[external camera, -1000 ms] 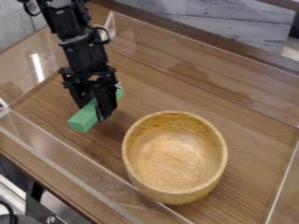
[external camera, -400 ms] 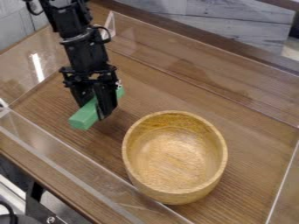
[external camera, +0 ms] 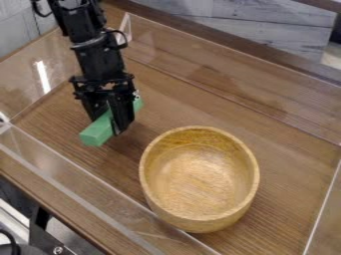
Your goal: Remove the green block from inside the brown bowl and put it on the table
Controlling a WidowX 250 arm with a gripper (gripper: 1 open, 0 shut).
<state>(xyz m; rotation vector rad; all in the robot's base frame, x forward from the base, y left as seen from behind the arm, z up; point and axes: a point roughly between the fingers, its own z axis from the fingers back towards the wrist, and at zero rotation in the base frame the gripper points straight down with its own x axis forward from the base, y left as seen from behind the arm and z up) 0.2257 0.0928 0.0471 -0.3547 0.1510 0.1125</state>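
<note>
The green block [external camera: 95, 131] is clamped between the black fingers of my gripper [external camera: 107, 119], which is shut on it. The block hangs tilted, its lower end at or just above the table [external camera: 226, 95]; I cannot tell whether it touches. It is left of the brown bowl [external camera: 200, 175], well outside the rim. The light wooden bowl sits in the lower middle of the view with nothing inside it. The black arm rises from the gripper toward the top left.
Clear acrylic walls [external camera: 80, 199] edge the table along the front and left. A pale marbled surface [external camera: 266, 25] lies beyond the far wall. Bare wood runs behind and right of the bowl.
</note>
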